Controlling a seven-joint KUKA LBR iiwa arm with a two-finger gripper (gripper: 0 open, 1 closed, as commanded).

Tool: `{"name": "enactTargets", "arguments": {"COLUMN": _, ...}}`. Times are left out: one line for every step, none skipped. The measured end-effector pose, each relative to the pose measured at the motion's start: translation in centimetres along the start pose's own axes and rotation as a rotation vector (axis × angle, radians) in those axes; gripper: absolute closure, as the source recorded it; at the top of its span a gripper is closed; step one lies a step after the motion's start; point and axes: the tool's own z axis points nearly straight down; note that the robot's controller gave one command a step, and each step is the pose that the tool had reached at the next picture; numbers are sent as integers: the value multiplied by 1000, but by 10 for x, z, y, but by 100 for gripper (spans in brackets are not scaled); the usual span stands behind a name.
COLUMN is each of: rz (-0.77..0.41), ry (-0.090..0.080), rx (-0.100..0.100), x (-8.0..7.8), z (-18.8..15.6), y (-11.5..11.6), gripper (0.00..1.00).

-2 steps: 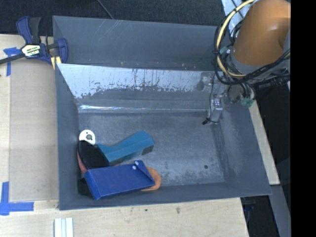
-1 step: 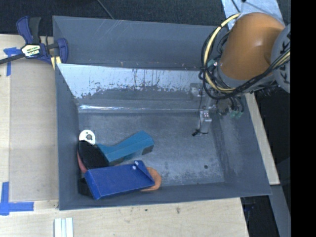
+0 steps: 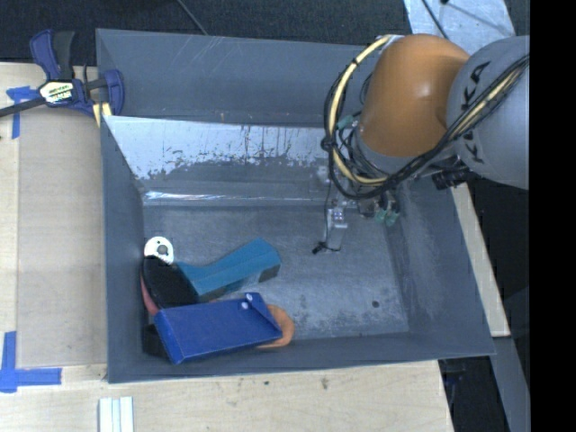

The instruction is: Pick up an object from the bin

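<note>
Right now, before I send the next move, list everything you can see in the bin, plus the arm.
bin: one, grey metal, middle of view
flat block: one, dark blue, lower-left corner of the bin
angled piece: one, teal-blue, just above the block
black thing: one, black, left of the teal piece, kind unclear
round piece: one, white, small, top of that cluster
orange thing: one, orange, peeking out at the block's right end
claw: one, metal, over bare floor mid-bin, apart from the cluster
wrist cover: one, orange, upper right, cables looped round it
</note>
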Motion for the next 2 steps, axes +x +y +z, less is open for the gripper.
{"name": "enactTargets", "arguments": {"rz": 17, "ry": 1, "rx": -1, "x": 0, "z": 5, "y": 16, "gripper": 0}}
{"name": "enactTargets", "arguments": {"rz": -149, "ry": 5, "rx": -2, "x": -5, "z": -34, "y": 7, "gripper": 0}}
